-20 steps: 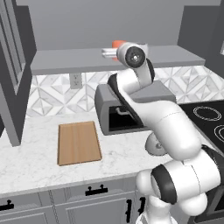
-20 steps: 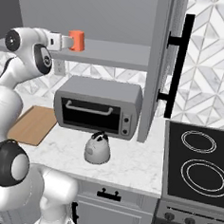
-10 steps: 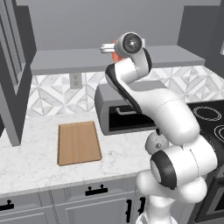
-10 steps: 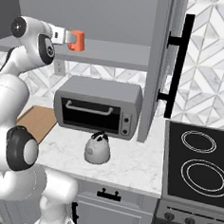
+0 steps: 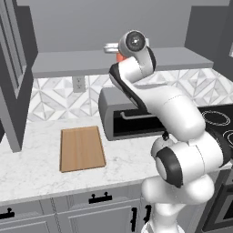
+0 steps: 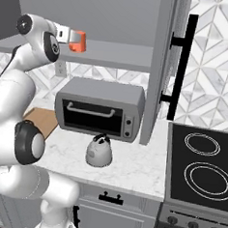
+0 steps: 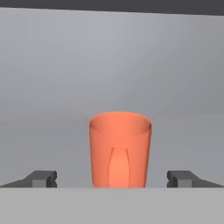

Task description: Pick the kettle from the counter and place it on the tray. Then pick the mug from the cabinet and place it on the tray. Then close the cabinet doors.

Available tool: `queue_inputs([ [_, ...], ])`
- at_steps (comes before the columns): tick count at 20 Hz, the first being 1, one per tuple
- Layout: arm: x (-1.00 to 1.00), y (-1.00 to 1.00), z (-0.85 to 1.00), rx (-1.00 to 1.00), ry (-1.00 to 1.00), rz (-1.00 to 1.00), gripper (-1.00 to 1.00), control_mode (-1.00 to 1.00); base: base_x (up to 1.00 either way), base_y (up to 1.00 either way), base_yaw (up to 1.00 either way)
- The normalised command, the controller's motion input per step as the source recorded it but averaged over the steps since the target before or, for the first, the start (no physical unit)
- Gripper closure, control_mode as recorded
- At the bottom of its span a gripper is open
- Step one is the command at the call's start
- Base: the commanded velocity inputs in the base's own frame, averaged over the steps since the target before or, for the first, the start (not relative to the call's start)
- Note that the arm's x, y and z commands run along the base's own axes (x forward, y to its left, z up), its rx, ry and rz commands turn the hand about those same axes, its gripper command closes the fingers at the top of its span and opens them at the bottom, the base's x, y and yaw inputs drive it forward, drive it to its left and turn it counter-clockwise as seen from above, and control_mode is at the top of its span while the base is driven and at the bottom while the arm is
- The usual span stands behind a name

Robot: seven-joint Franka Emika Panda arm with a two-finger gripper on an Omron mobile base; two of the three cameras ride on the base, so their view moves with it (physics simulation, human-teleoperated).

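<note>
The orange mug [image 7: 120,148] stands upright on the grey shelf of the cabinet [image 6: 115,55], handle facing the hand camera. My gripper [image 7: 113,178] is open at the mug's height, one fingertip [image 7: 41,178] on each side of it and neither touching. From the right base view the gripper [image 6: 68,36] sits just left of the mug [image 6: 78,40]. The mug [image 5: 119,57] peeks out behind my wrist in the left base view. The silver kettle [image 6: 99,151] sits on the marble counter [image 6: 136,168]. The wooden tray [image 5: 82,148] lies bare on the counter further left.
A grey toaster oven [image 6: 99,107] stands on the counter under the shelf, just behind the kettle. One cabinet door [image 6: 161,66] with a black bar handle stands open at the right, another door [image 5: 11,77] at the left. A black stove top [image 6: 204,166] adjoins the counter.
The arm has lifted and stretched up to the shelf, bringing the open gripper closer around the mug. The mug, kettle and tray have stayed put.
</note>
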Motion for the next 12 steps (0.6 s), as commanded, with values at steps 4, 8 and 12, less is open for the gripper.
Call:
queue_inputs([
  [4, 0.09, -0.12, -0.10, 0.03, 0.00, 0.00, -1.00, -1.00, 0.00, 0.00, 0.00],
  [8, 0.16, -0.07, 0.00, 0.03, 0.00, 0.00, -1.00, -1.00, 0.00, 0.00, 0.00],
  [12, 0.22, 0.00, 0.00, 0.01, 0.00, 0.00, -1.00, -1.00, 0.00, 0.00, 0.00],
])
